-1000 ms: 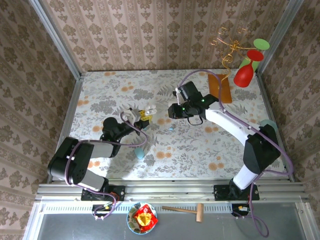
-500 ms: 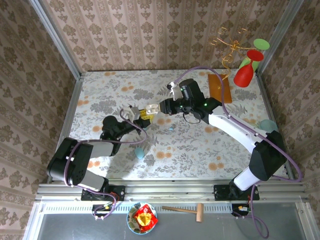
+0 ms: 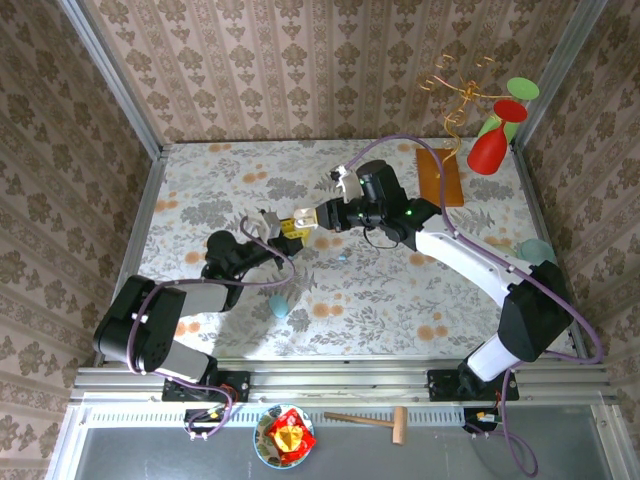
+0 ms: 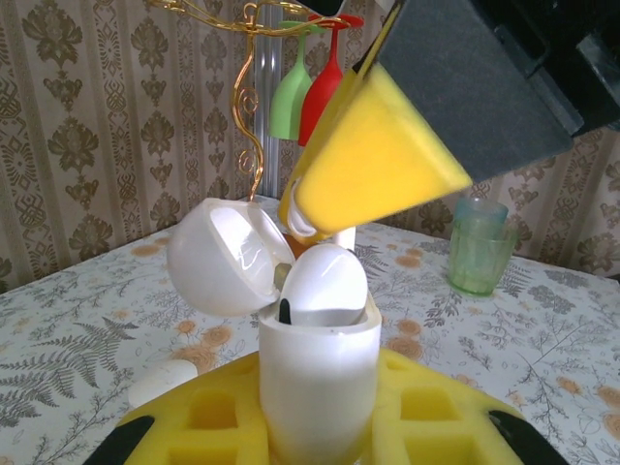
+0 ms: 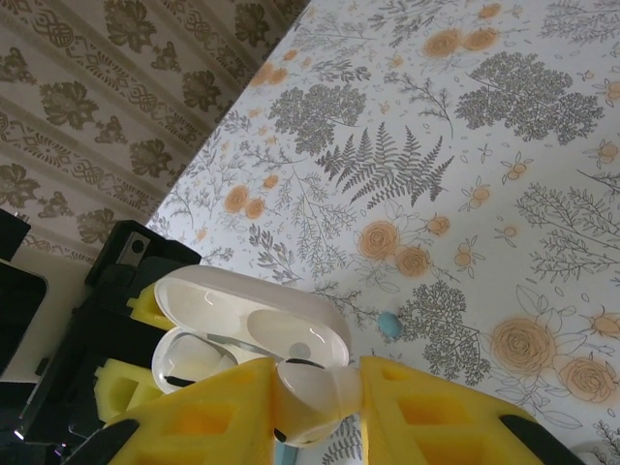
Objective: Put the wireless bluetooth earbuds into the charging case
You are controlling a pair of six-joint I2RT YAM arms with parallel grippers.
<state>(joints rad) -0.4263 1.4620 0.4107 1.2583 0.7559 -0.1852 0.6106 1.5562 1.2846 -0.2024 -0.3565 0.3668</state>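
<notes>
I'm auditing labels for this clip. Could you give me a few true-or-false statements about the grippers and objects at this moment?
1. The charging case has its lid open. True.
2. The left gripper grips the charging case. True.
3. The right gripper is empty. False: it pinches a white earbud just above the case.
4. Both stemmed glasses are red. False: there is one red glass and one green glass.

Floral table (image 3: 380,300) carries a pale blue case (image 3: 279,306), blue earbud (image 3: 343,257), orange mat (image 3: 441,178).
</notes>
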